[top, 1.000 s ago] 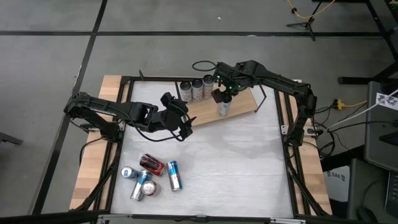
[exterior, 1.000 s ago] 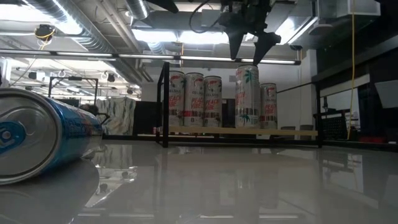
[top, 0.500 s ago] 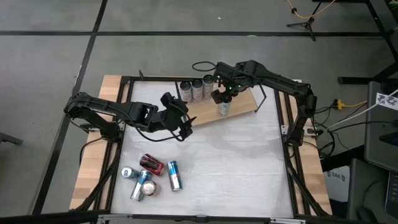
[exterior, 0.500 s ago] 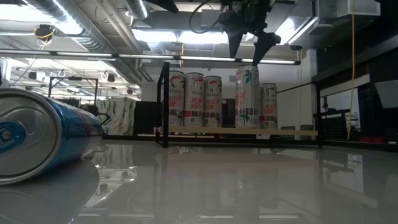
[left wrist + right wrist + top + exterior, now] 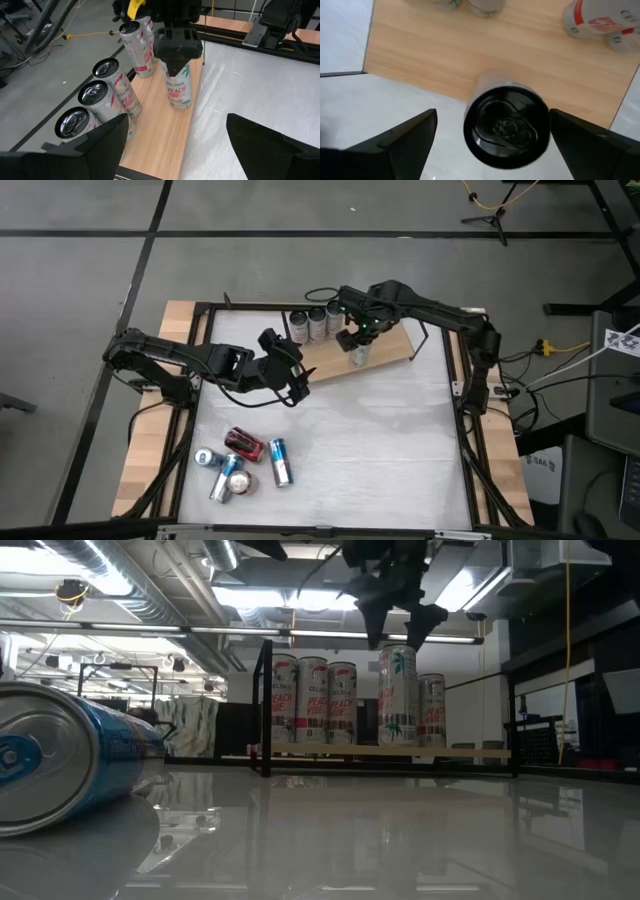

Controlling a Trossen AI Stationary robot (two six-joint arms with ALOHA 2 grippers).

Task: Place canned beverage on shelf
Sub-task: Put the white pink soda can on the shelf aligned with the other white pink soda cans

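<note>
1. Wooden and light brown, the shelf (image 5: pixel 385 348) is seen at the far side of the table (image 5: pixel 380 440), with a thin black wire frame around it.
2. Six cans are already standing upright on the board: a row of three (image 5: pixel 315 322) at its back edge, two more cans (image 5: pixel 137 47) farther along, and the newest can (image 5: pixel 358 356) near the front edge.
3. The right gripper (image 5: pixel 352 335) is held directly above this newest can, with its fingers spread apart; in the right wrist view the black can top (image 5: pixel 506 125) is seen between the two fingers and is not touched by them. This can is judged to be released and placed.
4. The left gripper (image 5: pixel 298 383) is held over the white table, just in front of the shelf, with its fingers apart and nothing between them.
5. A group of cans (image 5: pixel 240 463) is left lying near the front of the table, among them a red can (image 5: pixel 244 444) and a blue can (image 5: pixel 70 755).
6. The task is therefore judged to be partly done: several cans are placed, and those lying ones remain to be picked and brought to the shelf.
</note>
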